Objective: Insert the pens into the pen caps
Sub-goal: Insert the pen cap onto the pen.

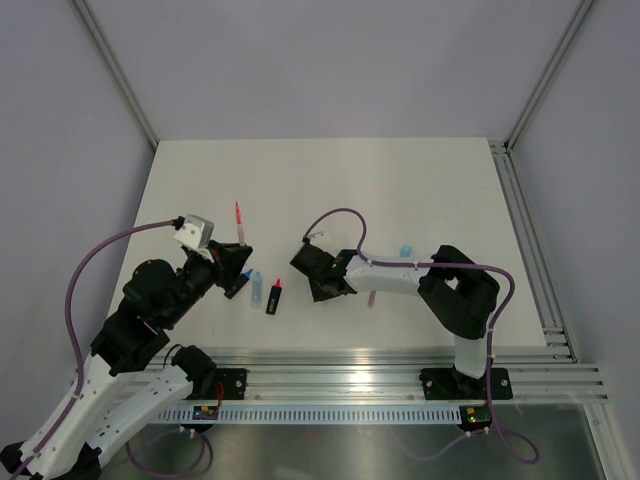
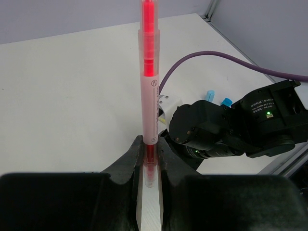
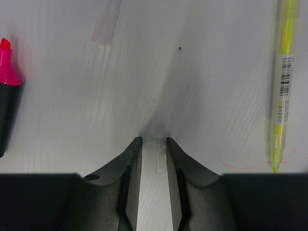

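Observation:
My left gripper [image 1: 243,256] is shut on a thin red-pink pen [image 1: 238,220] and holds it off the table, pointing away from me. In the left wrist view the jaws [image 2: 150,142] clamp the pen's lower end [image 2: 149,86]. My right gripper [image 1: 312,268] is tipped down on the table. In its wrist view its jaws [image 3: 154,140] stand narrowly open around a small clear cap [image 3: 160,154] that lies against the right finger. A light blue cap [image 1: 405,251] stands to the right; two blue caps [image 2: 210,95] show beyond the right arm [image 2: 250,120].
A pale-blue pen [image 1: 257,288] and two black markers [image 1: 274,295] lie between the grippers. The right wrist view shows a pink-tipped black marker [image 3: 7,96] on the left, a pale pink stick [image 3: 107,24] at the top and a yellow pen [image 3: 281,86] on the right.

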